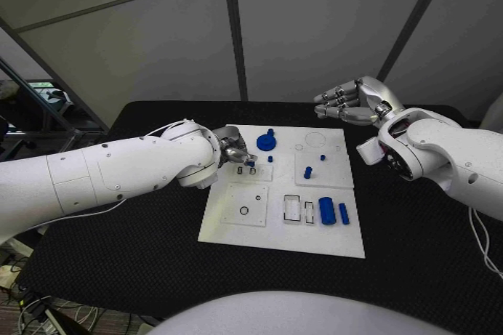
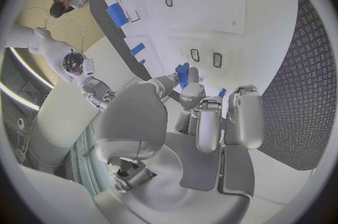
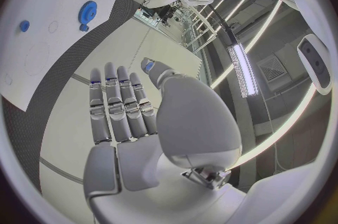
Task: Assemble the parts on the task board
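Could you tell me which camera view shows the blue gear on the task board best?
The head view: the blue gear sits unobstructed at the task board's far end. The right wrist view shows it small near the rim; in the left wrist view I cannot pick it out.

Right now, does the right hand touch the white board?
Apart. In the head view the right hand is raised beyond the far right corner of the white board, with black table between them and its fingers holding nothing.

Left hand point(image 1: 237, 155) low over board point(image 1: 283, 233) beside blue gear point(image 1: 267, 141); right hand point(image 1: 355, 101) raised past far edge, holding nothing.
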Tool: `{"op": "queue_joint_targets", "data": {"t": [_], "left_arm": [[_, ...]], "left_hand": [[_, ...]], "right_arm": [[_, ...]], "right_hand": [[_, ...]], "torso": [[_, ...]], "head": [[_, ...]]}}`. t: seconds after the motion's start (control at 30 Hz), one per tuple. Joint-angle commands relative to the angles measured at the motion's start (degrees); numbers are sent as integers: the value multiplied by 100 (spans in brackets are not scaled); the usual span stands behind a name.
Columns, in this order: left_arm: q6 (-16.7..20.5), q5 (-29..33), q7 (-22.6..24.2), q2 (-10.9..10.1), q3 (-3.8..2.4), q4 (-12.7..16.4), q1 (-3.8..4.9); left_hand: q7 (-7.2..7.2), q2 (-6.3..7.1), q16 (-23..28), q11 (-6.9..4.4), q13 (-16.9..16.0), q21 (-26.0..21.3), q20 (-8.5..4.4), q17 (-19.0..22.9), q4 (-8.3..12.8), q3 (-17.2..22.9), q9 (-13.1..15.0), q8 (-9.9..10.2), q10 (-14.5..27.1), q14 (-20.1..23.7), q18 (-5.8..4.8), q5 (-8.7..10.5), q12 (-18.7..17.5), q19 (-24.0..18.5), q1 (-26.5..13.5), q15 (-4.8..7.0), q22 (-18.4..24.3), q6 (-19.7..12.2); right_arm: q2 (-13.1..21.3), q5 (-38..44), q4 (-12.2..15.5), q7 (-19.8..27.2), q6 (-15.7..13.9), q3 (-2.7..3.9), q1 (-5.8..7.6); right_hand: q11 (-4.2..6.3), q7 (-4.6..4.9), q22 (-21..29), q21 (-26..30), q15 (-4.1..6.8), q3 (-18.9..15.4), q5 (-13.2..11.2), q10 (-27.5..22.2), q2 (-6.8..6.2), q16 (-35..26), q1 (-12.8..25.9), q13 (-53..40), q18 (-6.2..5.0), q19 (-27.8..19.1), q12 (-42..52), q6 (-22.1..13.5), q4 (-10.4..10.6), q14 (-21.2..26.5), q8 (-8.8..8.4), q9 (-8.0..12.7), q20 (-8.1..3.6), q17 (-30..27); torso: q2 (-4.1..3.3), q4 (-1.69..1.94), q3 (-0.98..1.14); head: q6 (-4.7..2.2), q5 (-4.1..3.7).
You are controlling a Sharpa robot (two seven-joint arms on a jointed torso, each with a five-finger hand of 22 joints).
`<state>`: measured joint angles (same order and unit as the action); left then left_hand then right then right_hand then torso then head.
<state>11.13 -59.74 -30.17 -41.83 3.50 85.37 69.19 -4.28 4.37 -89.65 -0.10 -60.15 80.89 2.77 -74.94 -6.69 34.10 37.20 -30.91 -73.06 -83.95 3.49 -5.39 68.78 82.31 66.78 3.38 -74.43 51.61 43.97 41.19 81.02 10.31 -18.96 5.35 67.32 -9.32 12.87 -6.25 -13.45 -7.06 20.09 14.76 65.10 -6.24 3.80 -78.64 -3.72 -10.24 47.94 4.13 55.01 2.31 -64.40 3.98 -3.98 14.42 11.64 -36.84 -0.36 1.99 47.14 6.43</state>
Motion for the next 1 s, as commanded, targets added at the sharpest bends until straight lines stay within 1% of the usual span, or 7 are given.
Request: {"op": "queue_joint_targets", "data": {"t": [0.03,0.17,0.37,0.47,0.63,0.87,1.0], "left_arm": [[-67,-181,-3,41,-1,-46,2],[-206,-206,-18,107,10,-120,-6],[-291,-362,-28,191,38,-213,-32],[-327,-434,-32,202,45,-234,-37],[-443,-528,-42,217,56,-240,-43],[-516,-556,-47,240,62,-264,-51],[-555,-561,-49,243,63,-276,-52]], "left_hand": [[37,15,-35,-26,15,20,-21,-1506,756,803,26,-26,-57,-605,-22,-34,-5,34,-65,33,-2,-17],[37,18,-35,-26,37,15,-21,-1506,761,818,35,-30,-44,-605,-20,-37,-23,30,-69,33,5,-21],[36,23,-35,-26,51,13,-22,-1506,769,835,47,-36,-35,-605,-20,-40,-36,29,-75,33,7,-25],[36,23,-35,-26,52,10,-22,-1506,773,847,55,-41,-35,-605,-19,-43,-38,27,-78,33,10,-27],[36,28,-35,-27,52,8,-23,-1506,782,870,72,-52,-35,-605,-19,-54,-40,25,-87,33,12,-28],[37,46,-35,-27,68,2,-24,-1506,806,926,116,-81,-26,-605,-17,-98,-58,21,-107,35,18,-35],[37,49,-35,-27,77,3,-24,-1506,813,946,131,-91,-21,-605,-18,-107,-67,23,-115,35,14,-40]], "right_arm": [[-9,32,2,25,45,5,11],[-15,36,1,27,48,5,11],[-22,39,3,39,42,5,11],[-20,39,4,43,38,5,11],[-24,35,-1,52,65,5,10],[-30,31,0,63,97,5,10],[-30,25,-1,71,117,4,10]], "right_hand": [[16,4,6,21,7,-28,22,-17,1,2,58,5,-32,33,2,16,8,4,1,-6,9,-6],[16,4,6,21,7,-28,22,-17,1,2,58,5,-32,33,2,16,8,4,1,-6,9,-6],[16,4,6,21,7,-28,22,-17,1,2,58,5,-32,33,2,16,8,4,1,-6,9,-6],[17,3,11,28,6,-31,24,-16,3,3,63,5,-32,36,3,17,12,4,1,-6,9,-9],[17,2,14,34,6,-34,25,-16,5,4,68,5,-33,39,4,17,15,4,2,-6,10,-12],[18,0,19,40,7,-35,30,-14,11,5,71,4,-33,44,6,20,19,2,3,-7,10,-16],[18,0,19,40,7,-35,30,-14,11,5,71,4,-33,44,6,20,19,2,3,-7,10,-16]], "torso": [[-3,-4,-1],[-6,-7,-2],[-5,-6,-4],[-6,2,-2],[-10,9,-1],[-9,2,-6],[-10,2,-2]], "head": [[13,-7],[23,-8],[38,-19],[44,-31],[56,-23],[59,-22],[61,-28]]}}
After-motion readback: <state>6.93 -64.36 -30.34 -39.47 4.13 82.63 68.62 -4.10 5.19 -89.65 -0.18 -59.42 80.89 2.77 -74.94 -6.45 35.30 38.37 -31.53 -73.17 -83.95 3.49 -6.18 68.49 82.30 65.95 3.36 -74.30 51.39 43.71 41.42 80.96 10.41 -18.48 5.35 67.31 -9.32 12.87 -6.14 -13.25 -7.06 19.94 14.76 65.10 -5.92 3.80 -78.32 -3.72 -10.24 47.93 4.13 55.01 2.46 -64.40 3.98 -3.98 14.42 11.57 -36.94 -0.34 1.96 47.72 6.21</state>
